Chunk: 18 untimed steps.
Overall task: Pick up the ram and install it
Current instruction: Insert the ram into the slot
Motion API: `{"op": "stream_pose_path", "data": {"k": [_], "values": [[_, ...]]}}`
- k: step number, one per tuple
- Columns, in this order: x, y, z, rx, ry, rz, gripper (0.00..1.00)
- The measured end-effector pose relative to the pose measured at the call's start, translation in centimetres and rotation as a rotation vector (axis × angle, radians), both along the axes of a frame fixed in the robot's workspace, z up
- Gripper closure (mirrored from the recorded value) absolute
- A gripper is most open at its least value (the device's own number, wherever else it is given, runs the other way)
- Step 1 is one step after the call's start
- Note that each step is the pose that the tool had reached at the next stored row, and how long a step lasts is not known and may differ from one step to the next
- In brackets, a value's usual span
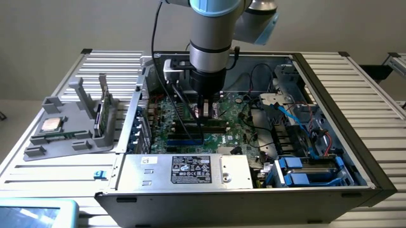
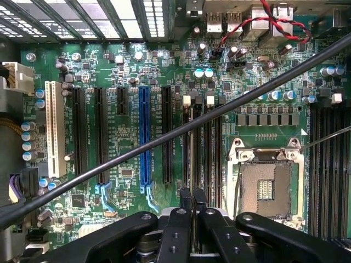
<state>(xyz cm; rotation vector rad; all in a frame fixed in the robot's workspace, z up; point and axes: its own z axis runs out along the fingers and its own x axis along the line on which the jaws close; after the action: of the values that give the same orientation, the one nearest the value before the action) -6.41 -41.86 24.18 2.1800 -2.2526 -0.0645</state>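
The ram (image 1: 54, 137), a long narrow green stick, is held in my gripper, inside the computer case. My gripper (image 1: 206, 108) is reaching down inside the open case over the motherboard (image 2: 126, 71). In the wrist view the black fingertips (image 2: 186, 198) are pressed together, shut, and I see the thin edge of the ram between them. They hang just above the long dark memory slots (image 2: 204, 148) with white latches, beside the empty processor socket (image 2: 266, 189).
The grey holder at the exterior view's left, outside the computer case, carries a square silver processor chip (image 1: 50, 124) and an upright card (image 1: 101, 113). A black cable (image 2: 164, 139) crosses the wrist view diagonally. The power supply box (image 1: 184, 170), case walls, blue drive bays (image 1: 304, 173) and loose wires crowd the case.
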Motion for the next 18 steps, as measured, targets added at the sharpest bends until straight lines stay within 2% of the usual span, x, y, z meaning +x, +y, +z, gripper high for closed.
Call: {"op": "stream_pose_path", "data": {"k": [18], "values": [[-0.09,0.00,-0.46,-0.0001,0.0000,0.000,0.89]]}}
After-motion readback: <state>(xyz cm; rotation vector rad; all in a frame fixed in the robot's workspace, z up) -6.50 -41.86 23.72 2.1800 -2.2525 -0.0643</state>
